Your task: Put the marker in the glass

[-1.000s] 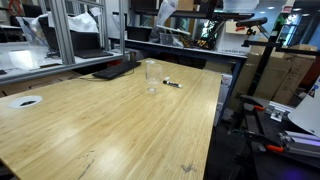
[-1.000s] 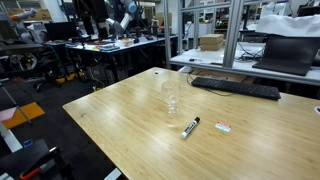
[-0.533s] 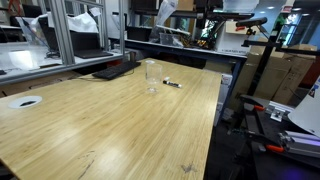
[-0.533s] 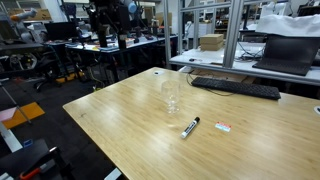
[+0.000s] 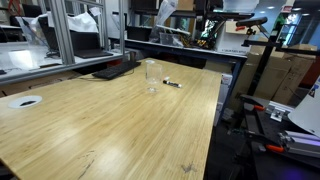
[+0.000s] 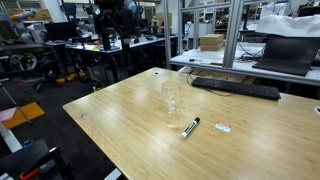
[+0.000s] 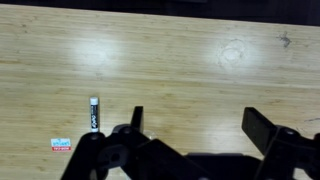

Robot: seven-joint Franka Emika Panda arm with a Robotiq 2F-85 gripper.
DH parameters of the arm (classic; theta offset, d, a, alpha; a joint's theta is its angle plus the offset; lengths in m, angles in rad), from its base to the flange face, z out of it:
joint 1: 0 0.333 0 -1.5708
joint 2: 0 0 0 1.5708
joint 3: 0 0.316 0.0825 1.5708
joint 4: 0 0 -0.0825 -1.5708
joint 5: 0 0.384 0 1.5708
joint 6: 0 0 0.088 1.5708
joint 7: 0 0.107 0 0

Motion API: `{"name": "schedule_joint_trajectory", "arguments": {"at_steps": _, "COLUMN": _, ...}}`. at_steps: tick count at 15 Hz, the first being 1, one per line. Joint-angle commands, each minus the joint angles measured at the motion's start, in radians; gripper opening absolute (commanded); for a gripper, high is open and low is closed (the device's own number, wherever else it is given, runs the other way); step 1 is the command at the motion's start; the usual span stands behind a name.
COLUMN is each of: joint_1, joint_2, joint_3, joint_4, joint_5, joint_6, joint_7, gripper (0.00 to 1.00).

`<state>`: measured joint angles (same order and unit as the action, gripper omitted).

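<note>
The marker (image 6: 190, 126) is a slim black stick with a whitish end. It lies flat on the wooden table (image 6: 120, 120), close to the glass (image 6: 172, 95). The glass is clear, upright and empty. Both also show in an exterior view, glass (image 5: 151, 75) and marker (image 5: 172, 84). In the wrist view the marker (image 7: 94, 114) lies to the left of my fingers, and the glass (image 7: 234, 51) shows faintly from above. My gripper (image 7: 200, 122) is open and empty, high above the table and apart from both. The arm (image 6: 110, 22) hangs above the table.
A small white and red label (image 6: 223, 127) lies beside the marker and also shows in the wrist view (image 7: 62, 145). A black keyboard (image 6: 235, 88) lies behind the glass. A white round object (image 5: 24, 101) sits near a table edge. Desks, frames and equipment surround the table.
The arm has shifted a little above the table. The marker and the glass have not moved.
</note>
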<state>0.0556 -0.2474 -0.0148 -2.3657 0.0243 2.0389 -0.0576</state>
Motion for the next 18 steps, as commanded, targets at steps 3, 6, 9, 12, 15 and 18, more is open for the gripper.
{"name": "schedule_joint_trajectory", "arguments": {"at_steps": 3, "joint_1": -0.041, "joint_2": 0.11, "joint_3": -0.057, "joint_4": 0.004, "joint_5": 0.022, "joint_6": 0.129, "joint_7": -0.183, "gripper": 1.0}}
{"name": "schedule_joint_trajectory", "arguments": {"at_steps": 6, "joint_1": -0.063, "joint_2": 0.207, "joint_3": -0.075, "joint_4": 0.005, "joint_5": 0.03, "joint_6": 0.285, "joint_7": -0.233, "gripper": 1.0}}
{"name": "schedule_joint_trajectory", "arguments": {"at_steps": 9, "joint_1": -0.089, "joint_2": 0.313, "joint_3": -0.08, "joint_4": 0.021, "joint_5": 0.077, "joint_6": 0.409, "joint_7": -0.247, "gripper": 1.0}}
{"name": "schedule_joint_trajectory", "arguments": {"at_steps": 12, "joint_1": -0.118, "joint_2": 0.432, "joint_3": -0.077, "joint_4": 0.06, "joint_5": 0.059, "joint_6": 0.476, "joint_7": -0.216, "gripper": 1.0}}
{"name": "schedule_joint_trajectory", "arguments": {"at_steps": 15, "joint_1": -0.143, "joint_2": 0.538, "joint_3": -0.075, "joint_4": 0.112, "joint_5": 0.04, "joint_6": 0.466, "joint_7": -0.205, "gripper": 1.0}}
{"name": "schedule_joint_trajectory", "arguments": {"at_steps": 18, "joint_1": -0.165, "joint_2": 0.598, "joint_3": -0.071, "joint_4": 0.151, "joint_5": 0.036, "joint_6": 0.448, "joint_7": -0.197, "gripper": 1.0}}
